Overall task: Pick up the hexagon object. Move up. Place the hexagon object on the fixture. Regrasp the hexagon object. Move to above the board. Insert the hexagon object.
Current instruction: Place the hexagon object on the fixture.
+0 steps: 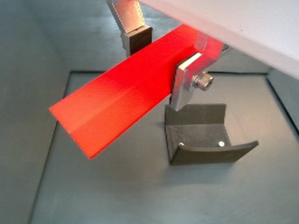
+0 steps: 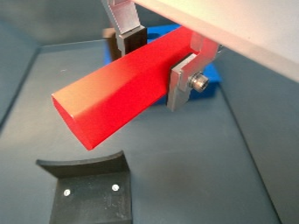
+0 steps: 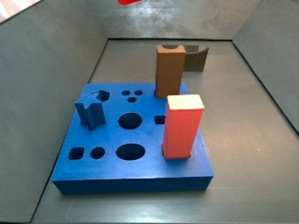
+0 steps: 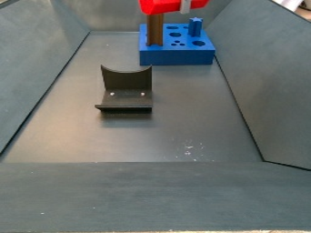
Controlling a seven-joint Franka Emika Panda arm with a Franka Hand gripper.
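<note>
The gripper (image 1: 163,57) is hanging high above the grey worktop (image 4: 183,127), its flat silver plates with dark pads (image 2: 131,39) clamping the hexagon object (image 1: 117,101), a slim bright red rod with smooth flat faces and sharp edges. In both wrist views the rod is lying crosswise between the jaws, about level, so that its free end is pointing out sideways. In a side view only a red tip (image 3: 128,2) is showing at the top edge. The fixture (image 4: 123,89), a short dark block with a curved notch and two small pale dots on its face, is standing on the floor below, well apart from the rod. The board (image 3: 128,157), a thick matte blue slab with round and shaped holes, is carrying a brown post (image 3: 170,70), a thick red block with a pale top (image 3: 184,127) and a small blue peg (image 3: 89,114).
</note>
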